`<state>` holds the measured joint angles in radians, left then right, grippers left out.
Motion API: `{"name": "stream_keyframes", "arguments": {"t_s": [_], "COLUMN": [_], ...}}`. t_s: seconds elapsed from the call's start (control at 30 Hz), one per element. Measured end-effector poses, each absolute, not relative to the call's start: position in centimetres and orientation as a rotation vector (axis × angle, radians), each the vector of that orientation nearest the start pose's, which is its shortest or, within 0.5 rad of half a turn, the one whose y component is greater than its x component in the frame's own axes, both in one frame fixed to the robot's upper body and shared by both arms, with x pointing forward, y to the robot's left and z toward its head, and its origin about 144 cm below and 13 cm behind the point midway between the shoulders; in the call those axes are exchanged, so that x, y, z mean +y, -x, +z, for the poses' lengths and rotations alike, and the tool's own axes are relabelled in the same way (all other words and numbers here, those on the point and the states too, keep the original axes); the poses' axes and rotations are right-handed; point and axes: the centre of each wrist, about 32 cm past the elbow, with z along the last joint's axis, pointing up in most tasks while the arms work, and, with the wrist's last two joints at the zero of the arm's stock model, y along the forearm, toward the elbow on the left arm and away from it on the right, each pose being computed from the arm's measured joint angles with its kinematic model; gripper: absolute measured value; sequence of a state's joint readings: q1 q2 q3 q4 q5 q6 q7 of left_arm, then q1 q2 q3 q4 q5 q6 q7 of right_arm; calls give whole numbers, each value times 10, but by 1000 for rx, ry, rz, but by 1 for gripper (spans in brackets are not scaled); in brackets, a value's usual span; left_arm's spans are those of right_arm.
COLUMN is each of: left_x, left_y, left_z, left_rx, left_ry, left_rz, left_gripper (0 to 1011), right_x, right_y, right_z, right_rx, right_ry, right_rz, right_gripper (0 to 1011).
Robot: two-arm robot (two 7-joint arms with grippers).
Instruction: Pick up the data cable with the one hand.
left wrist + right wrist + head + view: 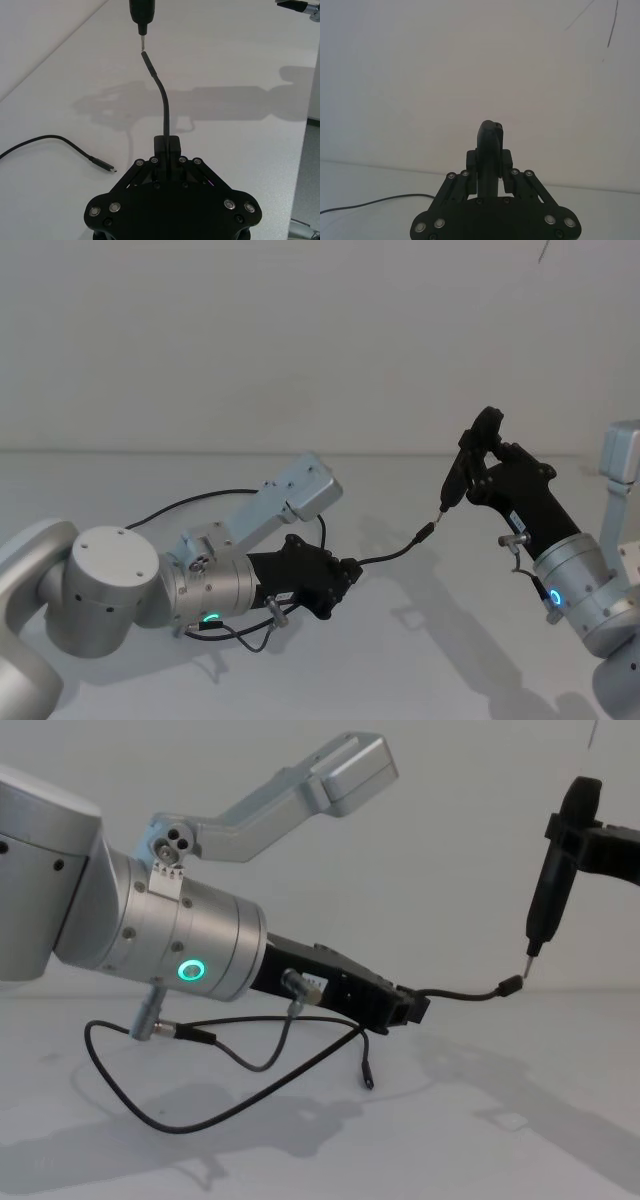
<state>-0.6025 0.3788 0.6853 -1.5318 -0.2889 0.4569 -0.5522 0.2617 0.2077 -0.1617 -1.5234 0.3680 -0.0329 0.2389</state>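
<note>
- My left gripper (345,578) sits at lower centre of the head view, its fingers clamped together on the data cable (392,552) a short way back from one plug.
- In the left wrist view, the cable (165,107) rises out of my closed fingertips (166,145) and curves toward the top of the frame, its free plug ending just short of a slim metal tip there.
- That tip belongs to the tool held in my right gripper (478,472), at right of centre in the head view. Those fingers are closed around the dark tool body, which points down and to the left.
- In the chest view, the held stretch of cable (460,993) runs nearly level from my left gripper (405,1008) rightward to the tool tip (530,961) at upper right, the plug sitting just below it, close but seemingly apart.
- The rest of the cord trails back under my left arm in a loose loop on the white table (480,1140), its other plug (107,167) lying flat on the surface.
- I judge the pick done: the gripped end is clear of the table, and its long axis lies straight ahead of my left fingers.
</note>
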Motion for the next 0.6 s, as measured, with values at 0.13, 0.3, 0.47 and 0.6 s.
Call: {"name": "stream_keyframes", "arguments": {"t_s": [0.13,0.3,0.47,0.6], "left_x": [151,151,151,151], "left_y": [-549,-549,-549,-549], "left_z": [1279,1279,1279,1279], "left_rx": [-94,-94,-94,-94], "left_ry": [-413,-413,-413,-413], "left_rz": [507,507,507,507], "left_gripper": [44,44,44,44], "right_x": [-240,-241,-241,-241], "right_y": [-526,-527,-527,-527], "right_z": [1217,1217,1217,1216], "right_rx": [-74,-70,-68,-67], "right_ry": [-248,-247,-247,-247], "right_rz": [-1167,-1169,-1171,-1172], "right_gripper": [279,279,279,279]}}
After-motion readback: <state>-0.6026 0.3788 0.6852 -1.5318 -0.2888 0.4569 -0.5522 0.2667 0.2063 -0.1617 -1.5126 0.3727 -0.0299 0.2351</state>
